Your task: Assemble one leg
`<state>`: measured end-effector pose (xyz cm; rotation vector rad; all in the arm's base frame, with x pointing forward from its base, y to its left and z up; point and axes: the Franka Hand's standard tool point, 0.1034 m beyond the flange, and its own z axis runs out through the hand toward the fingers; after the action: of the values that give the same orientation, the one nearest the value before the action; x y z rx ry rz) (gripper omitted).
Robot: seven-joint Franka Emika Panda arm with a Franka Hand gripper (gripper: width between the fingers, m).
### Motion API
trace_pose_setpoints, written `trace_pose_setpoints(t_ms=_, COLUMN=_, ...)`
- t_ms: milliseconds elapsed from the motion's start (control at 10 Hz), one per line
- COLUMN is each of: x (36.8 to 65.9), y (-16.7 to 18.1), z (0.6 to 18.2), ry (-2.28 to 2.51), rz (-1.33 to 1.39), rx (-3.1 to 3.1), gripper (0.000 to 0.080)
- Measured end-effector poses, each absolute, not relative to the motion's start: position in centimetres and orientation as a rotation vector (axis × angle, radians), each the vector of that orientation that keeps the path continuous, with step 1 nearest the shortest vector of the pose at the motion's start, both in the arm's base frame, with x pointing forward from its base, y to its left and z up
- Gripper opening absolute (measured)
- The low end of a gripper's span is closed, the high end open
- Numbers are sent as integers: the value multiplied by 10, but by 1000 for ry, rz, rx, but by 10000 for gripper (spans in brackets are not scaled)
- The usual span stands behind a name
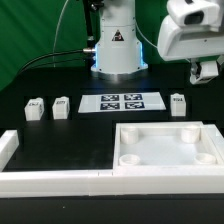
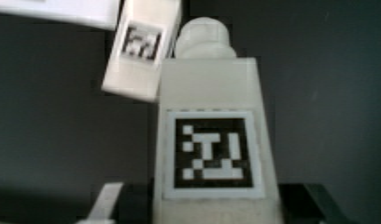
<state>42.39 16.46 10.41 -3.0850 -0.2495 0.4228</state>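
Blurred leg (image 2: 213,120), base beyond frame edge

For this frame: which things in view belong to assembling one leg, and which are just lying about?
Belongs to the job:
- the leg, close up in the wrist view
- the socketed panel, probably where the leg goes

Just lying about:
- three other legs on the table
- the marker board
- the white L-shaped rail by the panel

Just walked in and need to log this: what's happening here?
The gripper hangs raised at the exterior view's right; the wrist view shows the leg close between its fingers, apparently gripped. Three other legs lie on the table beside the marker board. The white panel in front has no leg fitted yet.
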Motion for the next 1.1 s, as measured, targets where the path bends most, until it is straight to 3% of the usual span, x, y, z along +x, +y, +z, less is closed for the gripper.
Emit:
trace_pose_setpoints(t_ms=200, x=435, y=159, z=110, ry=-233, rz=167, rx=-3091, gripper=294)
trace_pose_setpoints(t_ms=500, x=466, y=144, z=125, ry=-164, rz=-519, rx=-2977, gripper=294)
trace_pose_setpoints(t_ms=900, x=514, y=113, z=153, ry=-283, rz=-612, rx=-2994, gripper=294)
trace_pose_setpoints(t_ms=1100, x=510, y=113, z=149, ry=-292, rz=-600, rx=-2997, gripper=294)
